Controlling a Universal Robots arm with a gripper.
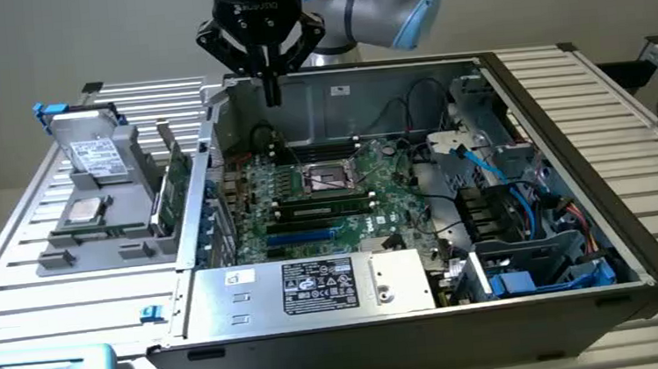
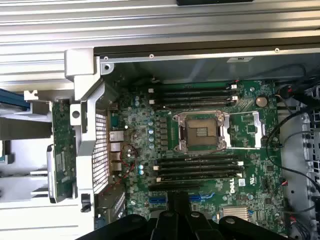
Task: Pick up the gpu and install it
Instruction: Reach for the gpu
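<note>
An open computer case (image 1: 436,343) holds a motherboard (image 2: 250,122) marked Dell. The power supply (image 1: 313,287) label is unreadable. The gripper (image 1: 272,94), fingers pressed together and empty, hangs over the case's rear. The gpu (image 1: 172,195) stands on edge in a grey rack (image 1: 88,252) outside the case, at the exterior view's left, apart from the gripper, near a hard drive (image 1: 98,157).

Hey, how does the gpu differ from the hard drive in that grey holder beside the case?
Colour: the gpu is a green circuit board; the hard drive is silver with a white label. Pose: the gpu stands on edge, the hard drive leans back showing its labelled face. Place: the gpu is nearest the case, the hard drive farther to the exterior view's left. Both sit in the grey holder.
</note>
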